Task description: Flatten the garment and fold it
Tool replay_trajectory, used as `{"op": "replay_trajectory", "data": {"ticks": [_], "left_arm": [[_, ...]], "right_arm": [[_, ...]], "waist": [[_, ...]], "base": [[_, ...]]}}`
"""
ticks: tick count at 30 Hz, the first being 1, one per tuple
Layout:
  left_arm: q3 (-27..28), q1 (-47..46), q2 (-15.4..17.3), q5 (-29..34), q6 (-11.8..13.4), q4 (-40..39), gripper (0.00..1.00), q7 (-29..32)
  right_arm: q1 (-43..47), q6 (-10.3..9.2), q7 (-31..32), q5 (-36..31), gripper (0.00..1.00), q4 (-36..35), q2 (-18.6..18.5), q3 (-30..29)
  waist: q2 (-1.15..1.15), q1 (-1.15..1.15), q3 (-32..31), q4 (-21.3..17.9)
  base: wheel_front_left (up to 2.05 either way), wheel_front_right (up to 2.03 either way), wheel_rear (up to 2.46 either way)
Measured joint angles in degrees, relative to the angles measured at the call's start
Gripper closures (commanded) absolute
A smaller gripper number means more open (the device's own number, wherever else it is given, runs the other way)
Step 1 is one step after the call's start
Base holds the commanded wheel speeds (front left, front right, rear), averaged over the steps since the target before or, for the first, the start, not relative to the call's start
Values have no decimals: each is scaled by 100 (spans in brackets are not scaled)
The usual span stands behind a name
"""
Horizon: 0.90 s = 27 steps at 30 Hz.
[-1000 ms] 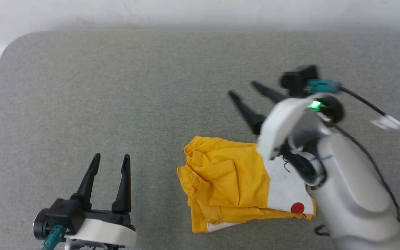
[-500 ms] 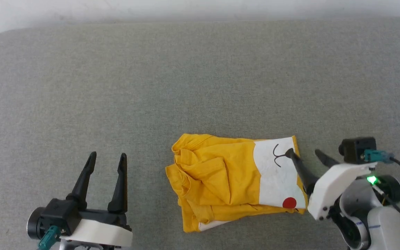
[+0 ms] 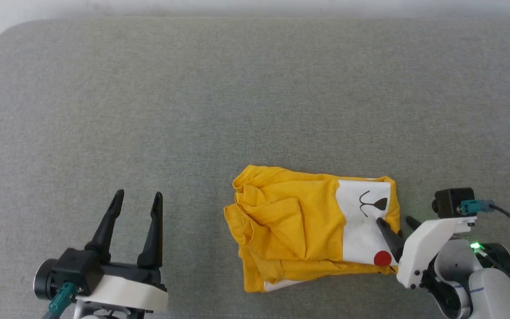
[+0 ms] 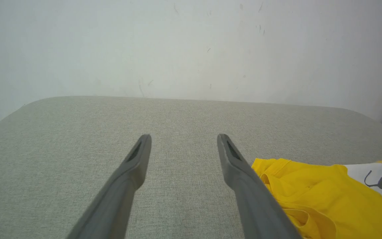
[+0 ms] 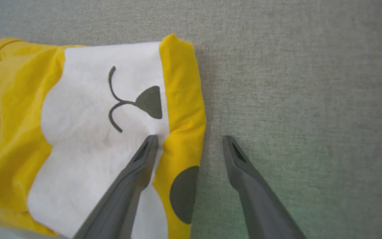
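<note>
The garment (image 3: 299,226) lies roughly folded but creased toward 9 o'clock; smoothing seems unfinished. The right gripper (image 3: 393,220), spread, straddles its 3 o'clock edge; the left gripper (image 3: 137,195) is spread, empty.

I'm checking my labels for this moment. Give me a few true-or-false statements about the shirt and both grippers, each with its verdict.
1. The shirt lies spread flat on the grey surface. False: it is bunched and folded over itself, with wrinkles.
2. The right gripper is open, with one finger over the shirt's white patch and the other over the bare surface beyond the shirt's edge. True.
3. The left gripper is shut on a sleeve. False: it is open and apart from the shirt, with only bare surface between its fingers.
4. In the head view a red dot shows on the shirt beside the right gripper. True.
</note>
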Motion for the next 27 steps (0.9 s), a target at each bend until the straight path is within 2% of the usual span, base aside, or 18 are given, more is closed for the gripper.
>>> {"op": "replay_trajectory", "data": {"ticks": [4,5,6,8,17,27], "left_arm": [[-8,-26,23,-1,0,0,0,7],[-10,-36,26,-3,0,-1,0,7],[-12,-40,32,-14,0,-1,0,8],[-16,-42,38,-42,1,1,0,24],[-23,-59,97,-42,60,-1,0,24],[-177,-155,135,-38,100,-113,0,90]], "right_arm": [[-201,0,63,82,0,261,-2,3],[-251,0,71,148,5,332,-2,-32],[-303,0,79,212,54,396,-2,-64],[-387,0,107,199,100,470,-14,-88],[-561,8,57,201,100,583,3,-16],[-804,7,156,141,100,323,-51,355]], "waist": [[0,0,40,90],[0,0,53,106],[0,0,66,122],[0,0,88,149],[0,0,67,70],[0,0,-17,-349]], "base": [[0,0,0],[0,0,0],[0,0,0],[0,0,0],[0,0,0],[0,0,0]]}}
